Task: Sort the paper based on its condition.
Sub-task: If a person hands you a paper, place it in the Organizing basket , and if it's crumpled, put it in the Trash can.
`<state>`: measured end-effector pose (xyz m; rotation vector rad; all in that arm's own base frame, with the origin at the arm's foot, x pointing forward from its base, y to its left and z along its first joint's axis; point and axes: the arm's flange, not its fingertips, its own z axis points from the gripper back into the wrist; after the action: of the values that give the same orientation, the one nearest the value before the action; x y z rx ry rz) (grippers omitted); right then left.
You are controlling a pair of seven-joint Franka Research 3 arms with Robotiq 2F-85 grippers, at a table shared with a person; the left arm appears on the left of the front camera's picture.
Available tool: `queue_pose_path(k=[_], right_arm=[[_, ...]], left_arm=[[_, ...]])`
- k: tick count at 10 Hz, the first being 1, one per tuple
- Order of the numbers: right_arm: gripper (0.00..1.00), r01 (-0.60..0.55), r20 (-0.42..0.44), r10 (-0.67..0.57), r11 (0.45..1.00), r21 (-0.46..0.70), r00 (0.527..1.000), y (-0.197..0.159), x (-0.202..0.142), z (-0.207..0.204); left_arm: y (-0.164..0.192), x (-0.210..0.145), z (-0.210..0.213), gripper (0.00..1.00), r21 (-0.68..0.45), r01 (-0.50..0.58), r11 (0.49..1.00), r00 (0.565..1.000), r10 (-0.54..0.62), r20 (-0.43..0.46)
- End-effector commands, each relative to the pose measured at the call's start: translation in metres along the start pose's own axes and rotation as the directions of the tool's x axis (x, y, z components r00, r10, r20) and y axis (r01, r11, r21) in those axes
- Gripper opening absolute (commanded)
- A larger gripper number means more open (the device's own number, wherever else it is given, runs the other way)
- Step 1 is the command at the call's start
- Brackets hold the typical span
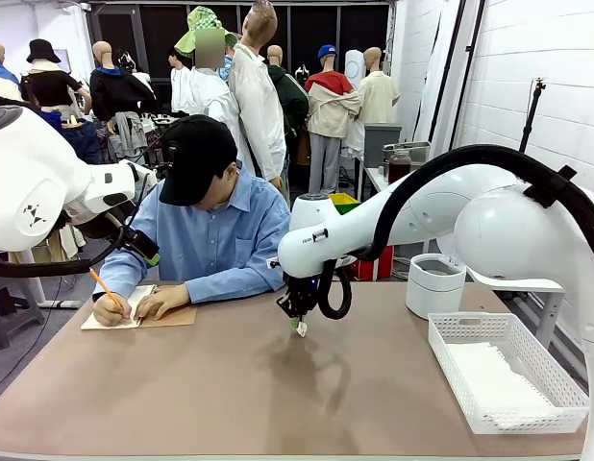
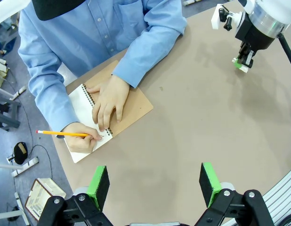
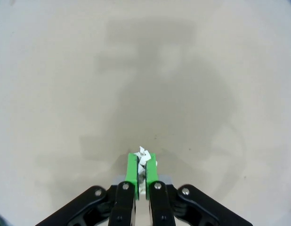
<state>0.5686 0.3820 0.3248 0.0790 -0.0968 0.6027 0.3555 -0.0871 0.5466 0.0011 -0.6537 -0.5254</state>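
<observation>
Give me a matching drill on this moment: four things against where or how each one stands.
Things:
1 right pincer
2 left pincer
3 pencil
4 white lattice basket

States:
A in the person's hand
B open above the table
C holds white sheets
D shut on a crumpled paper scrap

Pairs: 1-D; 2-B; 3-A; 4-C.

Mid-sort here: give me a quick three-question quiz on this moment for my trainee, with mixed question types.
1. True or false: the right gripper is shut on a small crumpled scrap of paper.
2. What does the person's writing hand hold? A) pencil B) scissors C) marker
3. The left gripper above the table: open or shut?
Key: 1 true; 2 A; 3 open.
</observation>
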Motion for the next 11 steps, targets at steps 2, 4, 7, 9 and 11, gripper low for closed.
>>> queue_pose_path(k=[2, 4, 7, 9, 11], right_arm=[[0.0, 0.145, 0.043, -0.142, 0.987, -0.075, 0.989, -0.046, -0.005, 0.085], [0.0, 0.301, 0.098, -0.287, 0.937, -0.178, 0.953, -0.093, -0.014, 0.132], [0.0, 0.538, 0.195, -0.502, 0.79, -0.293, 0.843, -0.151, -0.02, 0.166], [0.0, 0.594, 0.253, -0.538, 0.747, -0.298, 0.804, -0.156, -0.022, 0.168], [0.0, 0.565, 0.237, -0.515, 0.778, -0.275, 0.824, -0.171, -0.029, 0.175]], left_arm=[[0.001, 0.0, 0.0, 1.0, -0.001, -0.003, 1.0, 1.0, 0.003, 0.001], [0.001, 0.0, 0.0, 1.0, -0.001, -0.003, 1.0, 1.0, 0.003, 0.001], [0.001, 0.0, 0.0, 1.0, -0.001, -0.003, 1.0, 1.0, 0.003, 0.001], [0.001, 0.0, 0.0, 1.0, -0.001, -0.003, 1.0, 1.0, 0.003, 0.001], [0.001, 0.0, 0.0, 1.0, -0.001, -0.003, 1.0, 1.0, 0.003, 0.001]])
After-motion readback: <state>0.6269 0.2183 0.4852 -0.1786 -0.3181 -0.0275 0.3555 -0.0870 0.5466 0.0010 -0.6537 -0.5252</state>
